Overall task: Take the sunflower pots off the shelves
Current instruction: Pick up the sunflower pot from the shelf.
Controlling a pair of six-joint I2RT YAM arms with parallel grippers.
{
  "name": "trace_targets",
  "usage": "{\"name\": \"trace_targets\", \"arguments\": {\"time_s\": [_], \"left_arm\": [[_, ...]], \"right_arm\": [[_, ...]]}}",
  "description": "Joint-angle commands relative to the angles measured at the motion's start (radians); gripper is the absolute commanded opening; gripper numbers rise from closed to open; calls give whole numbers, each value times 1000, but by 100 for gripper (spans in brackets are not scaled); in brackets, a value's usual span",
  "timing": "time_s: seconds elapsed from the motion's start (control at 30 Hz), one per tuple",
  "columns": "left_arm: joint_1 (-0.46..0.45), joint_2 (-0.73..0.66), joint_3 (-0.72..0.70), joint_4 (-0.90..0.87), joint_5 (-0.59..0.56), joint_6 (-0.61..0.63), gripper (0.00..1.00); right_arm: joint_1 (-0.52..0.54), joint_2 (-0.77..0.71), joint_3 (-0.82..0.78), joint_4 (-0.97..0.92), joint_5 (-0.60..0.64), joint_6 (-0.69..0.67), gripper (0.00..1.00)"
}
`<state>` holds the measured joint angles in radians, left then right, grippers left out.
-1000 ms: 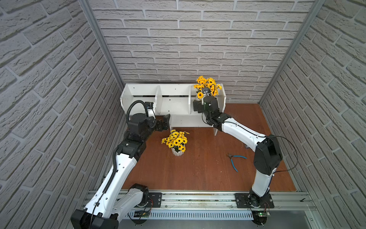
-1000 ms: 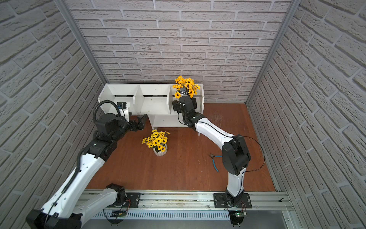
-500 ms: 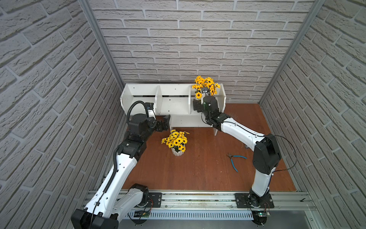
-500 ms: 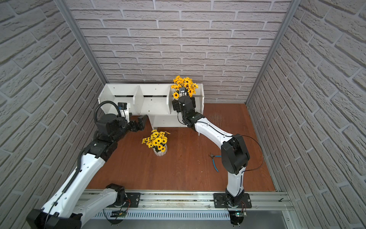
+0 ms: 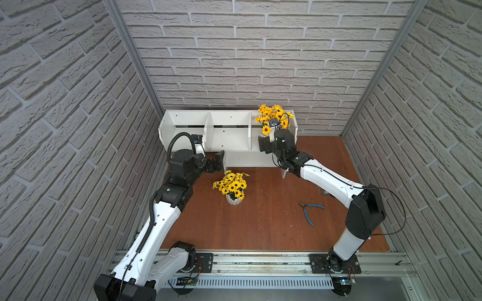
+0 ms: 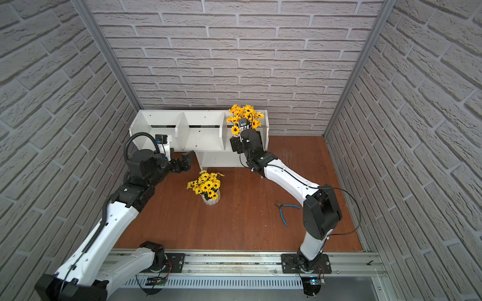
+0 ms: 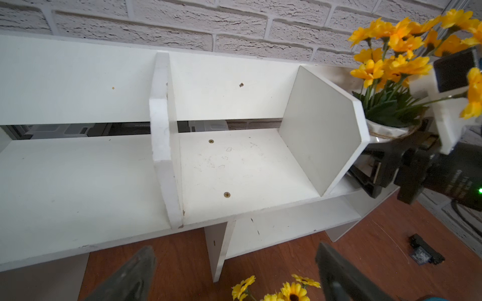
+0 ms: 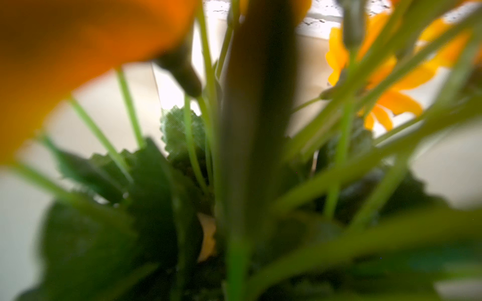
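right gripper (image 5: 268,138) at twine-wrapped sunflower pot (image 7: 383,129) | yellow blooms, green leaves

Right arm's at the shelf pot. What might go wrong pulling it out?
1. The shelf pot has flowers smothering the right wrist view, so the hold of the right gripper can't be confirmed; it may slip.
2. It stands close beside the divider; pulling out could snag and tip it.
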<state>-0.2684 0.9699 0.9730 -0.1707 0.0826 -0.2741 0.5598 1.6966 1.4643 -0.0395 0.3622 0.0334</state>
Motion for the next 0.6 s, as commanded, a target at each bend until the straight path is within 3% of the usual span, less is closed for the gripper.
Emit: {"name": "trace_targets", "arguments": {"time_s": [0.0,0.17,0.57], "left_arm": [[8,4,-7,56,-9,-5,98],[8,3,-7,58,-9,-7,98],[8,4,-7,58,-7,-8,98]], "right_arm": [[2,-94,28,6,-45,-10,64],[4,-159,20,-74,-84,1,48],[5,-340,-55,-218,-215,22,44]]}}
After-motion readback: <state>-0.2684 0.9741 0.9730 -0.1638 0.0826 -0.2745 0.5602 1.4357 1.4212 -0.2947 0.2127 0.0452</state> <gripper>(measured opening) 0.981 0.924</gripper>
